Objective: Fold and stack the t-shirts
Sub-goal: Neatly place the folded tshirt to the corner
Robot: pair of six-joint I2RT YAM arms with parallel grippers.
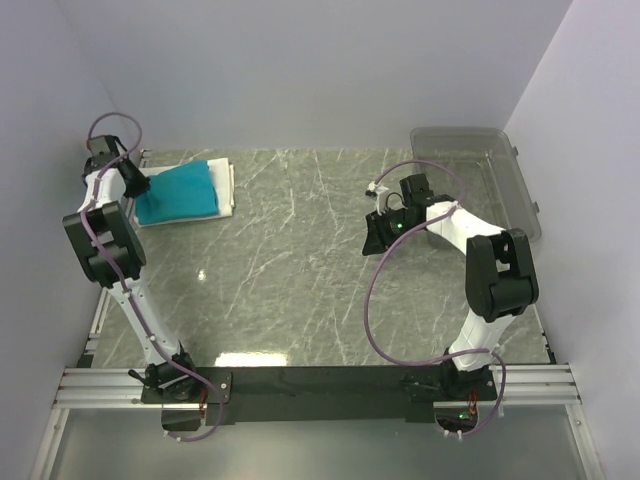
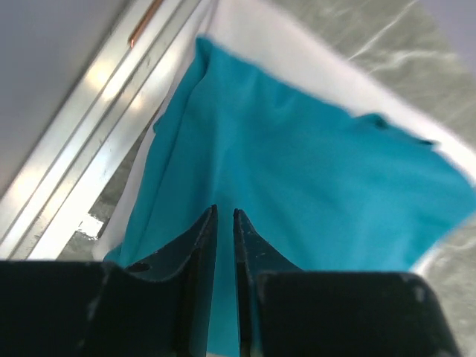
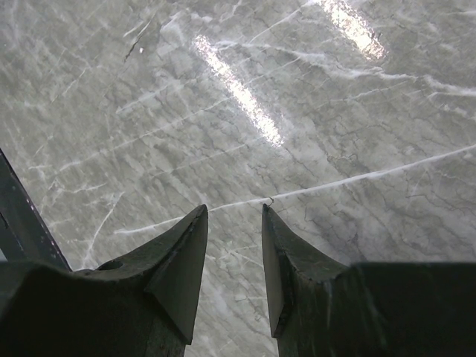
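Teal tee [image 1: 180,193] lies lengthwise left-to-right atop white piece [image 1: 229,186]

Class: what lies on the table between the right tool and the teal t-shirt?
Nothing but bare marble table separates the right tool from the teal t-shirt, per the top view.

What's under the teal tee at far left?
A white folded piece lies under the teal tee; a strip of it shows past the tee's right side. The rest of it, and anything else beneath, is covered by teal fabric.
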